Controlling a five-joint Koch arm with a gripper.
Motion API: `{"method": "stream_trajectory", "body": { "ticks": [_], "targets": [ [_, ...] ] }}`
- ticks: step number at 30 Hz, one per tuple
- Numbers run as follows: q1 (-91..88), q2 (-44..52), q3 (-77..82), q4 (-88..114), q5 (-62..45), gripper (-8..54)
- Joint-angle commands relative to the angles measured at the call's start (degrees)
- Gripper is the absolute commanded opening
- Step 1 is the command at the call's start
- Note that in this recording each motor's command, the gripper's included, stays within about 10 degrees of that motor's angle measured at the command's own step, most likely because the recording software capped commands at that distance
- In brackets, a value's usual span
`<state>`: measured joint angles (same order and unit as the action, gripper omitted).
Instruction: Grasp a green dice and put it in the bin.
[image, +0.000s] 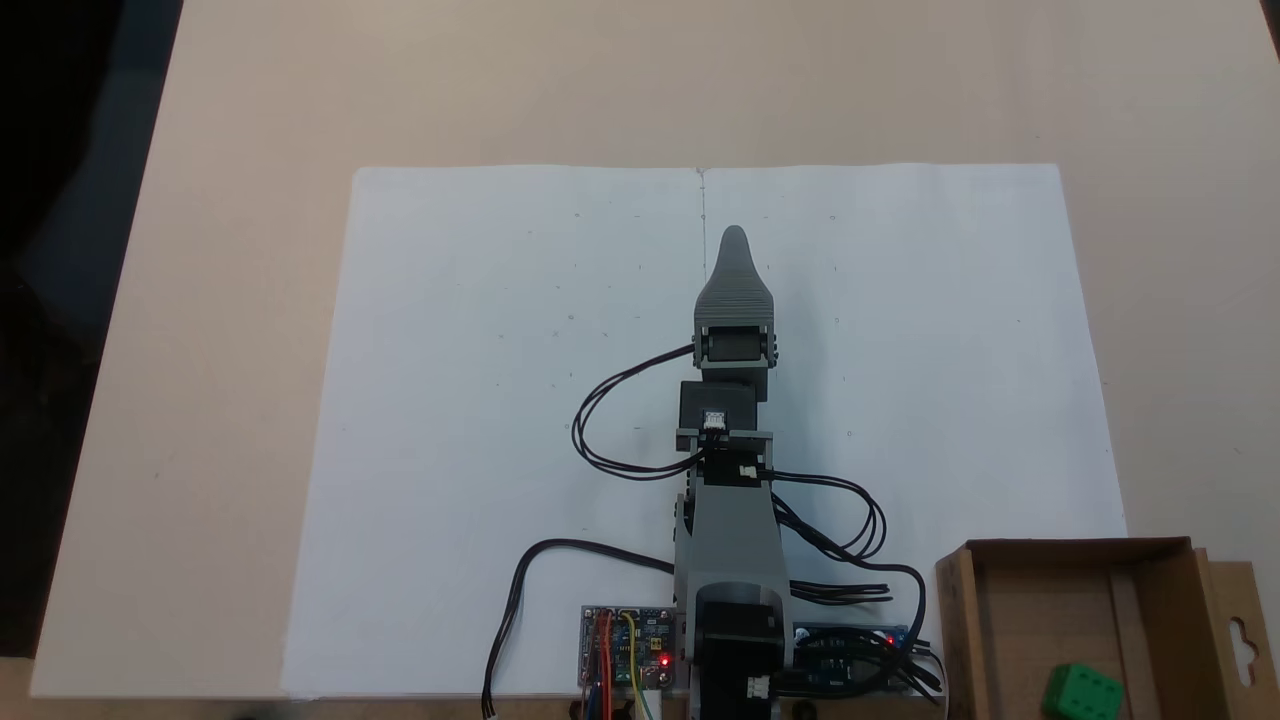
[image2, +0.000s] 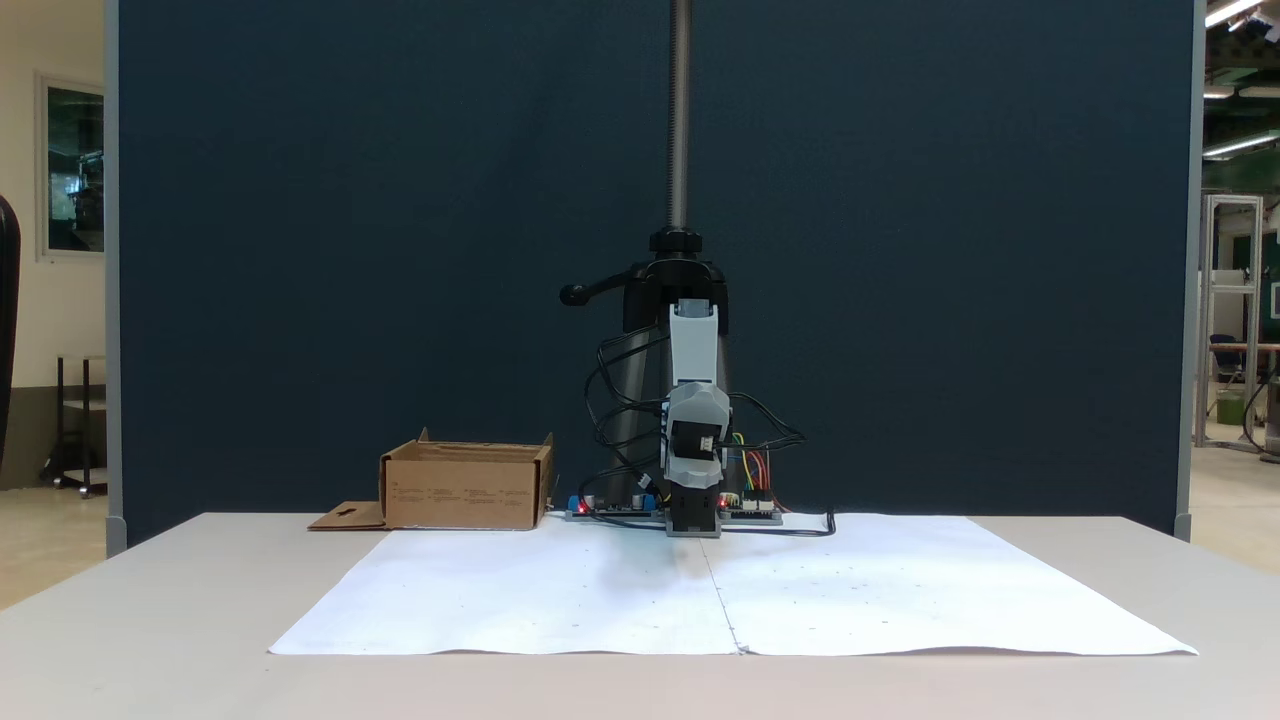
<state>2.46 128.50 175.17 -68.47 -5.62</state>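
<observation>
The green dice (image: 1082, 692) lies inside the bin (image: 1080, 548), a brown cardboard box at the lower right of a fixed view, to the right of the arm's base. The bin (image2: 465, 490) stands at the left of the arm in a fixed view, and its walls hide the dice there. My gripper (image: 734, 240) points away from the base over the middle of the white paper, far from the bin. A single grey pointed jaw shows from above, so the gap between the jaws is hidden. From the front, the gripper (image2: 697, 425) faces the camera above the paper.
White paper (image: 480, 400) covers the middle of the beige table (image: 200, 300). Circuit boards (image: 628, 648) and black cables (image: 620, 420) sit around the arm's base. A flap with a hang-hole (image: 1240, 640) sticks out of the bin. A dark blue partition (image2: 400, 250) and a pole (image2: 680, 110) stand behind.
</observation>
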Motion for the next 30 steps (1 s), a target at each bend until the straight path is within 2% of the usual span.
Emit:
{"method": "stream_trajectory", "body": {
  "ticks": [1, 30],
  "targets": [
    [0.79, 6.24, 4.13, -7.47, -2.72, 45.5],
    [-0.62, 6.33, 4.22, -8.88, -3.34, 45.1]
  ]
}}
